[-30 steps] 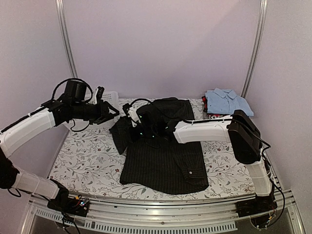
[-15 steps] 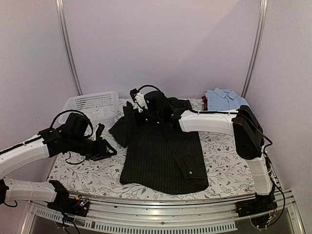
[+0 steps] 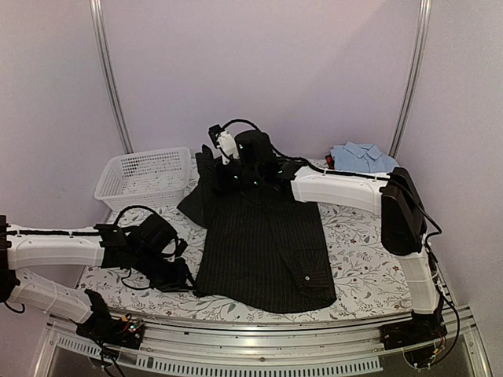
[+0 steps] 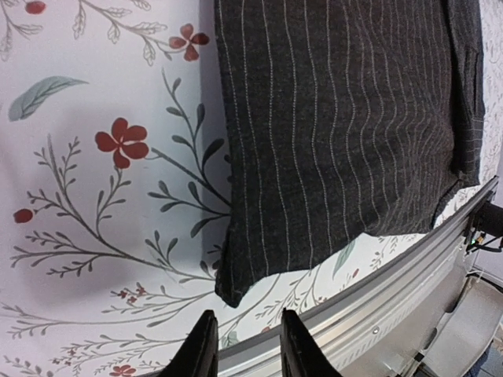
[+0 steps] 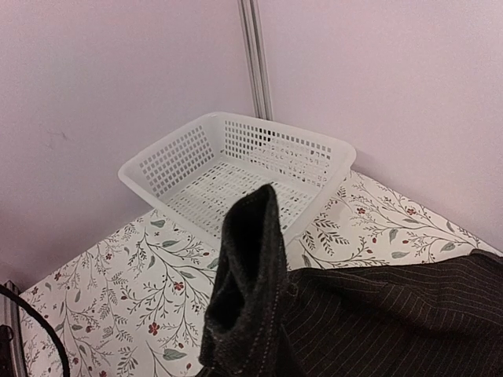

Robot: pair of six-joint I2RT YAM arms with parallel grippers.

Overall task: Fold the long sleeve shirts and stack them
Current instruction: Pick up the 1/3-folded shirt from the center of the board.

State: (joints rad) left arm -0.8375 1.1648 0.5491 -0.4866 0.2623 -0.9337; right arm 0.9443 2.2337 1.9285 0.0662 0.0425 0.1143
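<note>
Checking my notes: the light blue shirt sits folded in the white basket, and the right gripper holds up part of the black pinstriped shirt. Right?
No. The top view shows the light blue shirt folded at the back right corner of the table, not in the white mesh basket at back left. The right gripper does hold up part of the black pinstriped shirt.

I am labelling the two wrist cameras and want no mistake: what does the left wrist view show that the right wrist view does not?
Only the left wrist view: a hem corner of the black shirt lying flat, the metal rail along the near edge, and the left jaws, a little apart, empty. Only the right wrist view: the white basket, the pale wall, and a bunch of that shirt's cloth standing up. Both: the shirt's pinstriped cloth and the floral table cover.
</note>
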